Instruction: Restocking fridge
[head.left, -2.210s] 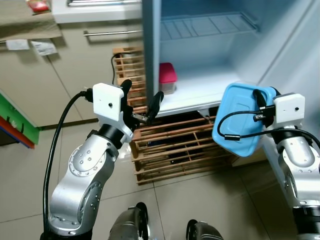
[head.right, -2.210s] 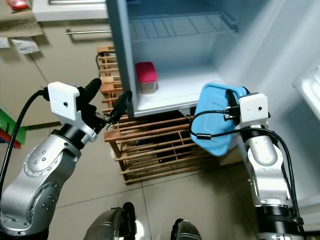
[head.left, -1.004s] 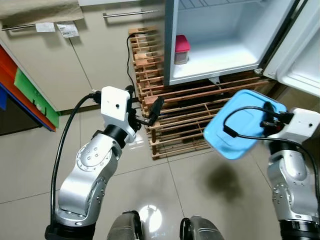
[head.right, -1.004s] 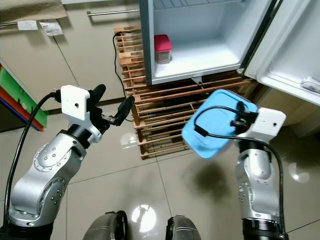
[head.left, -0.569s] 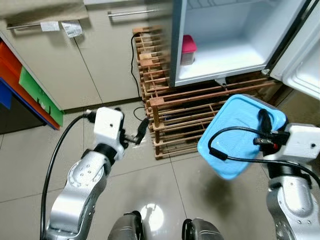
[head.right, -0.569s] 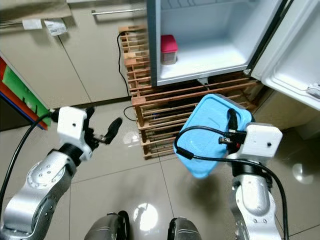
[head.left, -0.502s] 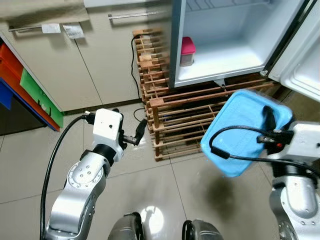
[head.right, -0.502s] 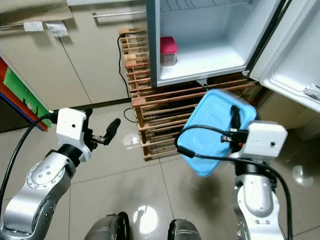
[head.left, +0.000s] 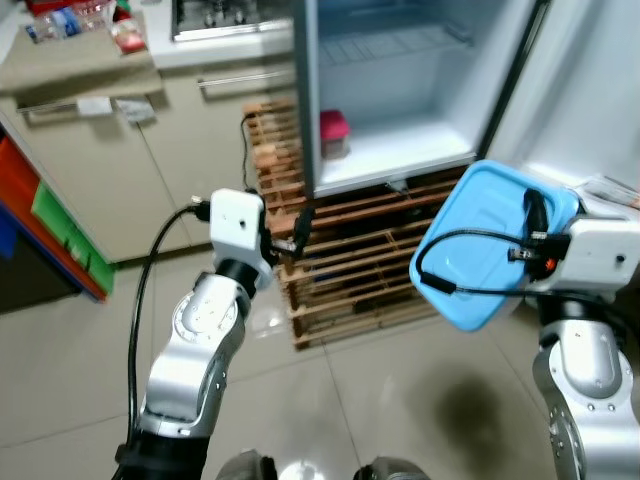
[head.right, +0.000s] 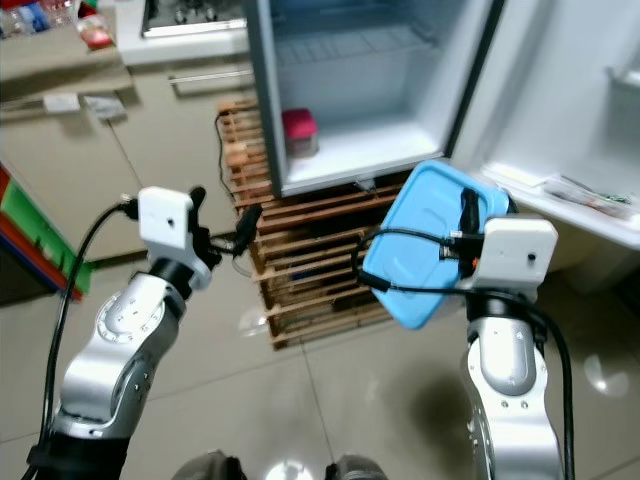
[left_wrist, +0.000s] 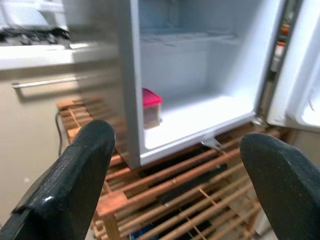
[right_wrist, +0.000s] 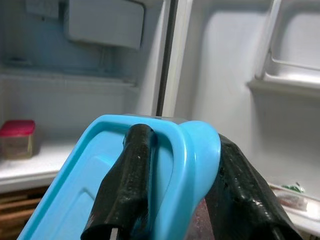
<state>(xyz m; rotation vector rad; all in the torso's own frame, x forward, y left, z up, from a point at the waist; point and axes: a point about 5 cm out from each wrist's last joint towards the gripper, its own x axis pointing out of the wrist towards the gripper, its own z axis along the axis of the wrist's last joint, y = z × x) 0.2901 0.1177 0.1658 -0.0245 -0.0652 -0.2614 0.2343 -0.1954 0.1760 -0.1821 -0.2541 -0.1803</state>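
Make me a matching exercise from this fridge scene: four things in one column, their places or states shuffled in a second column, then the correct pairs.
Things:
1. blue container
2. red-lidded box
3. left gripper
4. wooden pallets

Places or states:
A. open, holding nothing
B. stacked under the fridge
C. on the fridge floor
D. clamped by its rim in the right gripper

Pairs: 1-D, 2-C, 3-A, 4-B

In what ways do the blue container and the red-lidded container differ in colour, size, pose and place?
The blue container has a light blue lid; the red-lidded container has a red lid on a clear body. The blue one looks much larger. The blue one is tilted and held outside the fridge by the right claw; the red-lidded one stands upright on the fridge floor. Both are lidded boxes.
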